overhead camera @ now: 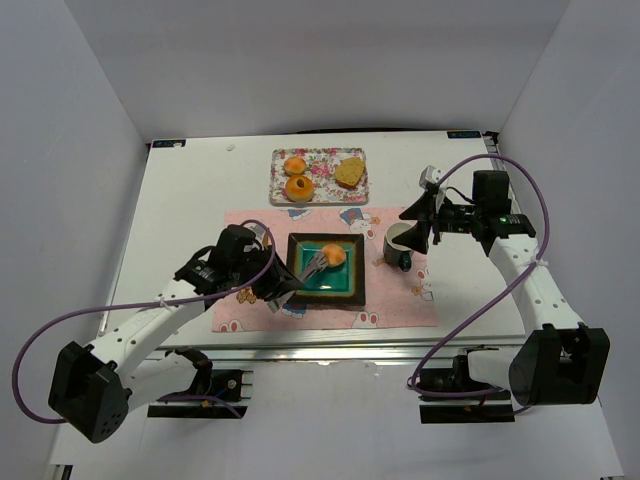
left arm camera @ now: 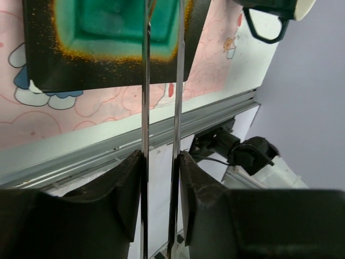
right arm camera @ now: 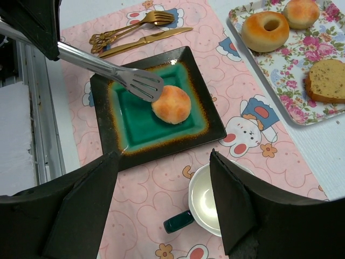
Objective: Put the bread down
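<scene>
Right wrist view shows the bun [right arm camera: 171, 104] by the tongs [right arm camera: 108, 67], held partly open by the left gripper [left arm camera: 161, 162]; loosen them gently over the plate [right arm camera: 213, 123].

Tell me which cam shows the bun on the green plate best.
Right wrist: the bun lies large and nearly whole on the plate, tongs at its edge. Top external shows it small. Left wrist shows only plate and tong arms, no bun.

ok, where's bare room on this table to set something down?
Free: white table left of the floral tray, and the placemat corner nearer than the mug. Crowded: plate holds the roll under the tongs; fork, knife and the left arm fill its left side.
</scene>
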